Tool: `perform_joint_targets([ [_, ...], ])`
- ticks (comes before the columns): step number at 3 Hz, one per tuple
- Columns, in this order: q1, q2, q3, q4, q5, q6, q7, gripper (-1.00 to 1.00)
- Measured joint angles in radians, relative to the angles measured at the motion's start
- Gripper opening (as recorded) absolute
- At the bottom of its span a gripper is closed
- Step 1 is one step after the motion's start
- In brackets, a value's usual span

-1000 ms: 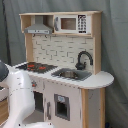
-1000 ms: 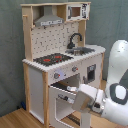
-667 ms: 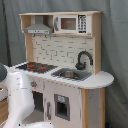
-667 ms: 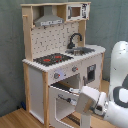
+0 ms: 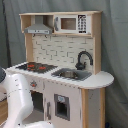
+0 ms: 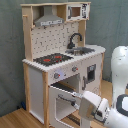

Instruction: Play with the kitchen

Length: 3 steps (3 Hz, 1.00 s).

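1. Second exterior view: the kitchen [image 6: 60, 65] is seen standing tall on the wooden floor [image 6: 15, 119] before a grey backdrop, its oven door [image 6: 65, 97] hanging partly open.
2. The white arm [image 6: 107, 107] is seen low, just beside that door; the jaws are open.
3. The stovetop [image 6: 52, 59], sink [image 6: 82, 50] and faucet [image 6: 74, 40] are seen on the counter.
4. The door is judged best swung gently along its hinge arc, so the kitchen is not dragged.
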<state>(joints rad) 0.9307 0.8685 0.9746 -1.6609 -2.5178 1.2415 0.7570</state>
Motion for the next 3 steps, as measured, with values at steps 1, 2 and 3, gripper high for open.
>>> perform_joint_targets([
  [1, -0.004, 0.038, 0.003, 0.003, 0.02, -0.093, 0.042, 1.0],
  [2, -0.006, 0.062, 0.006, 0.007, 0.065, -0.157, 0.1, 1.0],
  [3, -0.006, 0.071, 0.019, 0.007, 0.143, -0.195, 0.158, 1.0],
])
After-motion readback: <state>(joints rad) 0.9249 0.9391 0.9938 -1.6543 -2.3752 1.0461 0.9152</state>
